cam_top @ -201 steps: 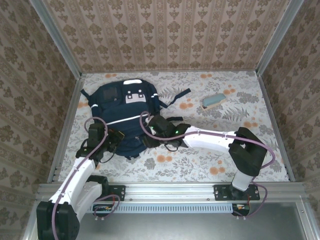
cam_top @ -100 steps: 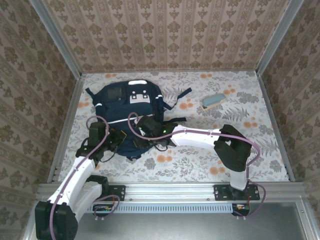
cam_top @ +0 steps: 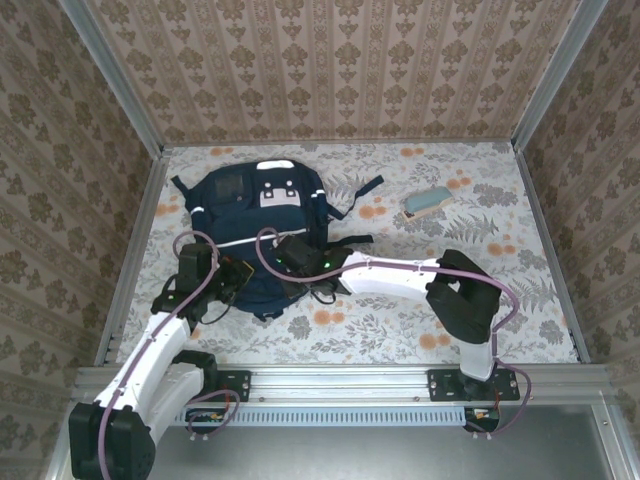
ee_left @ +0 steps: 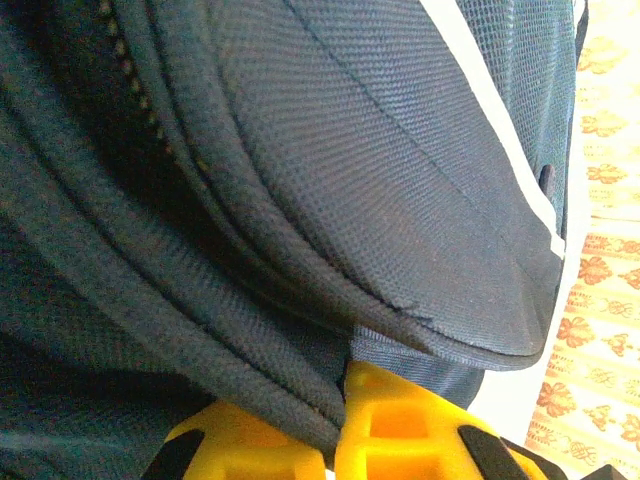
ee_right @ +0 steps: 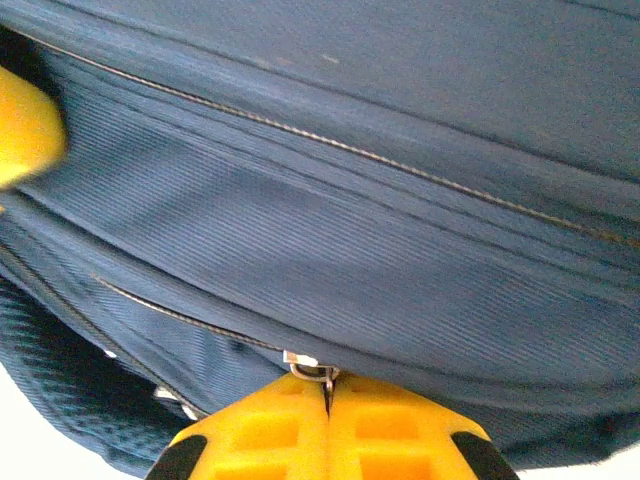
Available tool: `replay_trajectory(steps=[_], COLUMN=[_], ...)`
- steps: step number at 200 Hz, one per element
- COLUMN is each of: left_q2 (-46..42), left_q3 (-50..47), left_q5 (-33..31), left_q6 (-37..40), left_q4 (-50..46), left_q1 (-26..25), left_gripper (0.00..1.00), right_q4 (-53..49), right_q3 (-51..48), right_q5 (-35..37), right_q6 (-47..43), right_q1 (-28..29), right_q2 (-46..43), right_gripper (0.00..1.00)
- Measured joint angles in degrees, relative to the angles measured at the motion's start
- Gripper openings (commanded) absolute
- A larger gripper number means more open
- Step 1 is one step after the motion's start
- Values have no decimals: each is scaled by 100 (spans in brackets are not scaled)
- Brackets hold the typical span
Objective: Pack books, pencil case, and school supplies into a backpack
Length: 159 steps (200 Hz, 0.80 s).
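Note:
The navy backpack (cam_top: 255, 205) lies flat at the back left of the table, white stripes across it. My left gripper (cam_top: 240, 277) is at its near left edge, shut on a fold of the backpack's fabric (ee_left: 300, 400); the yellow fingers (ee_left: 420, 430) pinch it. My right gripper (cam_top: 279, 262) is at the near right edge, just right of the left one. It is shut on a small metal zipper pull (ee_right: 312, 366) of the backpack (ee_right: 330, 200), its yellow fingers (ee_right: 260, 440) pressed together. The books are hidden from view.
A small teal oblong item (cam_top: 426, 201) lies at the back right on the floral table (cam_top: 400, 320). Dark straps (cam_top: 350, 190) trail from the backpack's right side. Patterned walls close in the left, back and right.
My right arm slid left at the backpack's near right edge and its jaws closed on the zipper pull. The backpack shifted slightly. The left gripper kept its hold.

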Motion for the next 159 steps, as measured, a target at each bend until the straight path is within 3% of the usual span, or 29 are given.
replay_trajectory(steps=[57,91,159], left_q2=[-188,-264,-39], left_q3=[181,184,422], left_q5=[76,334,632], left_q6=[343,597,1287], left_q4=[-518,-699,-881], left_q1=[20,50,133], left_gripper=[0,0,0], right_q4=[-101,7,-37], right_q3=[-726,-850,-446], right_q5=[498,2,-828], right_q6=[33,-184,-990], right_q1=[-538,-1150,-1799], right_q2=[-592,-643,-363], right_gripper=[0,0,0])
